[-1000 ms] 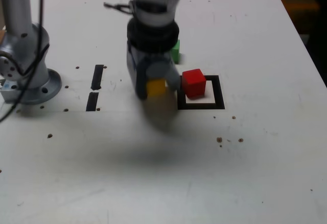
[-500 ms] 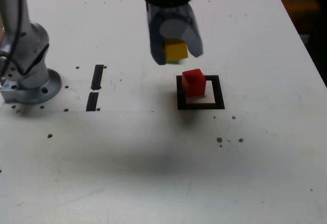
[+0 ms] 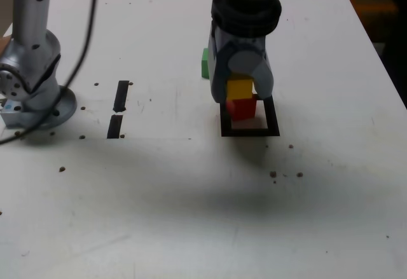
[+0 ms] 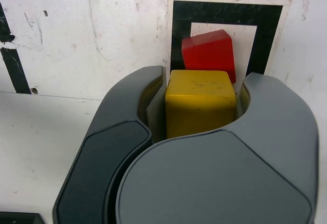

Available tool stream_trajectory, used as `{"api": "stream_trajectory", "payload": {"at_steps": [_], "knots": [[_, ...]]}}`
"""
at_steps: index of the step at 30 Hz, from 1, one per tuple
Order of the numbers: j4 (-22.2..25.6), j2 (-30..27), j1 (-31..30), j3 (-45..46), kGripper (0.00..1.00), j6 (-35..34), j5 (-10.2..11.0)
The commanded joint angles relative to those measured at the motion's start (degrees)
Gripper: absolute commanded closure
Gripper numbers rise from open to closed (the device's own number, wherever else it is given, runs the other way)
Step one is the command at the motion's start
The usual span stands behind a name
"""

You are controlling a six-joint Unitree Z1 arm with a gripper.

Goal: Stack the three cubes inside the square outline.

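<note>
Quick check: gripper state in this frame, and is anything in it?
Gripper: shut on the yellow cube, held just above the red cube in the square outline.

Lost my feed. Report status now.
Gripper shut on yellow cube, over red cube in square outline. Green cube outside. Nothing blocking.
</note>
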Motion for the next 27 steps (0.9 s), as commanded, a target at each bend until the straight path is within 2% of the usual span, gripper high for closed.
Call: {"api": "stream_trajectory", "payload": {"at_steps": [1,20,22,24,27], "knots": [[0.08,0.02,0.13,-0.28,0.75,-0.11,0.13],[-0.77,3.6,2.07,-1.55,0.72,1.3,0.74],[-0.73,3.67,2.09,-1.6,0.69,1.38,0.66],[-0.66,3.76,2.11,-1.67,0.6,1.52,0.52],[-0.57,3.76,2.14,-1.71,0.37,1.8,0.43]]}}
